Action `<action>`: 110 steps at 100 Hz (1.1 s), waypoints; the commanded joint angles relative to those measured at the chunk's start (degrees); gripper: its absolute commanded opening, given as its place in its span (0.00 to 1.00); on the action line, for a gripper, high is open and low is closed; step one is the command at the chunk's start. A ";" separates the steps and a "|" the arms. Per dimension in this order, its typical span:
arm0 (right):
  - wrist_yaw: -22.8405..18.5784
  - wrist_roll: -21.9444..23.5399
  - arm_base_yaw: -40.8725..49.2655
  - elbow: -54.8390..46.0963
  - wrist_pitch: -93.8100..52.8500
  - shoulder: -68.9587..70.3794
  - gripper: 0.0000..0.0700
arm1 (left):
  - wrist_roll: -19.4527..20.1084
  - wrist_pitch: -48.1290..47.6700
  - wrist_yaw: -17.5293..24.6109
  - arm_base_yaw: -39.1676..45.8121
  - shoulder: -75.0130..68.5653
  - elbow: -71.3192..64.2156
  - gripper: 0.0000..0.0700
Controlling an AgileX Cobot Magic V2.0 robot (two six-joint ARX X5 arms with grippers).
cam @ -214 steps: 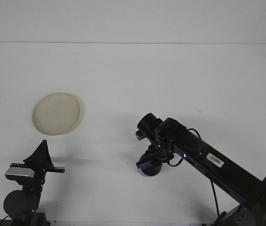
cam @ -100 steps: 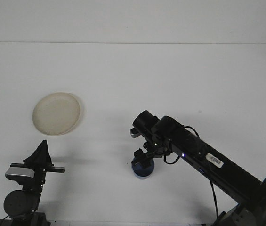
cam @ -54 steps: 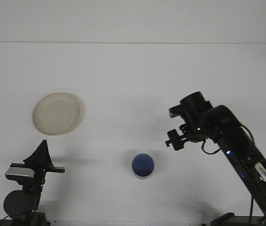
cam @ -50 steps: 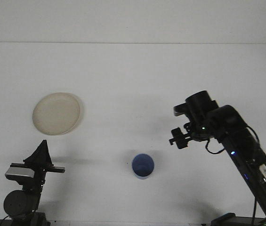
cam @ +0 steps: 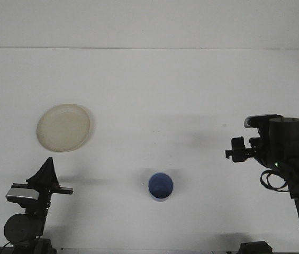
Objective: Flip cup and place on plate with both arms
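A blue cup (cam: 161,186) stands upright on the white table with its mouth facing up, free of both grippers. The cream plate (cam: 63,127) lies flat at the left, well apart from the cup and with nothing on it. My right gripper (cam: 234,151) hangs above the table to the right of the cup, open and empty. At the bottom left my left gripper (cam: 47,168) sits low near the front edge, shut on nothing, below the plate.
The white table (cam: 154,90) stretches back to a pale wall. The right arm's black wrist (cam: 284,143) rises from the lower right corner.
The right gripper let go of the cup, leaving it upright, then swung away to the right and lifted. The left arm and the plate have not moved.
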 commanded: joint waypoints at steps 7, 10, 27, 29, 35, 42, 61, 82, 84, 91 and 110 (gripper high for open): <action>0.09 1.03 0.04 -4.96 5.20 -5.16 0.60 | 0.44 0.55 -0.13 -0.02 -0.11 -1.16 0.02; 0.22 1.18 0.04 -6.78 6.71 -6.73 0.60 | 0.44 0.55 -0.13 -0.02 -0.11 -1.16 0.02; 3.87 2.45 0.04 -18.08 15.54 -16.04 0.60 | 0.44 0.55 -0.13 -0.02 -0.11 -1.16 0.02; 4.20 2.45 0.04 -19.50 16.72 -17.11 0.60 | 0.44 0.52 -0.15 -0.02 -0.11 -1.16 0.02; 4.48 2.45 0.04 -23.52 20.02 -20.33 0.60 | 0.44 0.55 -0.13 -0.02 -0.11 -1.16 0.02; 4.46 2.43 0.04 -28.17 24.46 -23.76 0.60 | 0.44 0.55 -0.13 -0.02 -0.11 -1.16 0.02; 3.15 1.84 0.04 -38.62 37.00 -30.93 0.59 | 0.44 0.55 -0.13 -0.02 -0.11 -1.16 0.02; -2.73 -1.29 0.04 -41.35 41.99 -31.78 0.57 | 0.44 0.55 -0.13 -0.02 -0.11 -1.16 0.02; -2.71 -1.36 0.04 -41.35 42.16 -31.78 0.57 | 0.44 0.52 -0.13 -0.02 -0.11 -1.16 0.02; -2.64 -1.88 0.04 -41.35 42.71 -31.78 0.57 | 0.44 0.55 -0.13 -0.02 -0.11 -1.16 0.02; -1.22 -2.25 0.04 -41.35 43.19 -31.80 0.57 | 0.44 0.55 -0.13 -0.02 -0.11 -1.16 0.02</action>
